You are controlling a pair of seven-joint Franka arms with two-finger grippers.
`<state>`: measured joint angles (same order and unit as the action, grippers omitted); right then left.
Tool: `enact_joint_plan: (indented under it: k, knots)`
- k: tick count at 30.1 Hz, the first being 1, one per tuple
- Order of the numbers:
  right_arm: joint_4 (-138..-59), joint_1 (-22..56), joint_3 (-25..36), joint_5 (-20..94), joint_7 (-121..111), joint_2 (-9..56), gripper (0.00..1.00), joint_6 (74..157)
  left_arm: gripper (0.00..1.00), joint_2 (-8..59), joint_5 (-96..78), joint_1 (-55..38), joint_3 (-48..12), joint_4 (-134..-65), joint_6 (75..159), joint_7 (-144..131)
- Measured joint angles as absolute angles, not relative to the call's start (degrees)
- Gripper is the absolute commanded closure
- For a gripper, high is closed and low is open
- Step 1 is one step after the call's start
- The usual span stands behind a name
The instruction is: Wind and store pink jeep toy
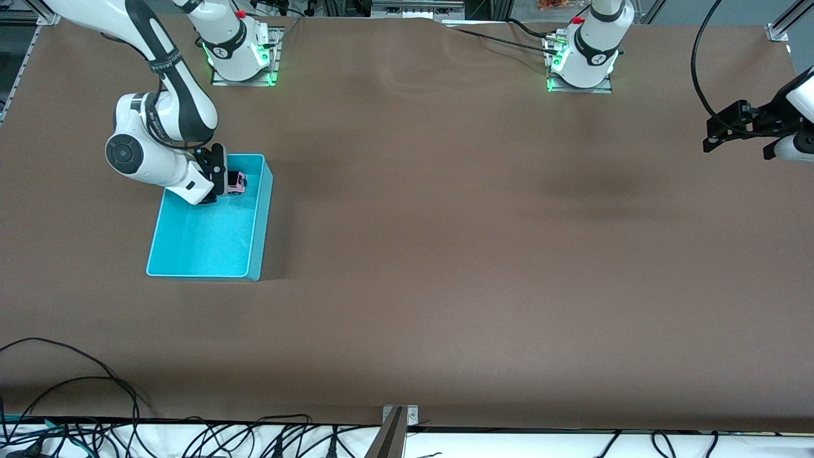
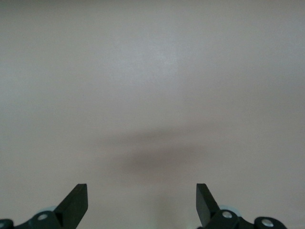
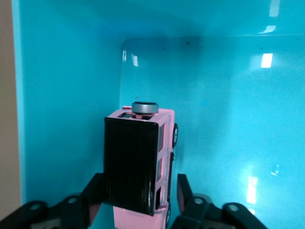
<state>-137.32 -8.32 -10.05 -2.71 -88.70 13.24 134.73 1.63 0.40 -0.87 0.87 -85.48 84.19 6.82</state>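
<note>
The pink jeep toy (image 1: 237,183), boxy with a black roof, is inside the turquoise bin (image 1: 261,251), at the bin's end farthest from the front camera. My right gripper (image 1: 224,184) reaches down into the bin around it. In the right wrist view the jeep (image 3: 138,152) sits between the fingers of the right gripper (image 3: 138,193), which stands open: a gap shows between one finger (image 3: 185,188) and the jeep's side. The other finger is partly hidden by the roof. My left gripper (image 1: 718,130) waits open high over the table at the left arm's end, with nothing between its fingers (image 2: 142,198).
The bin's walls (image 3: 228,95) close around the right gripper on several sides. Brown table (image 1: 445,222) spreads from the bin to the left arm's end. Cables (image 1: 95,407) lie along the table's edge nearest the front camera.
</note>
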Motion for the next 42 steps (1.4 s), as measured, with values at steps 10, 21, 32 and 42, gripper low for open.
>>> enact_joint_plan:
  k: [10, 21, 32, 42]
  knots:
    - [-134.19, -8.32, -10.05, -2.66, -88.7, 12.63, 0.0, 134.39, 0.0, 1.63, 0.4, -0.85, 0.87, -85.48, 84.19, 6.82]
    - [-118.0, -8.26, -10.43, -0.78, -78.43, 9.9, 0.0, 119.88, 0.0, 1.63, 0.4, -0.85, 0.89, -85.48, 84.19, 6.82]
    - [-101.28, -8.12, -11.55, -0.62, -49.41, 9.14, 0.0, 106.33, 0.0, 1.63, 0.39, -0.84, 0.9, -85.48, 84.19, 6.82]
    - [-91.97, -8.12, -11.95, -0.62, -26.5, 9.2, 0.0, 100.33, 0.0, 1.63, 0.39, -0.84, 0.9, -85.48, 84.19, 6.82]
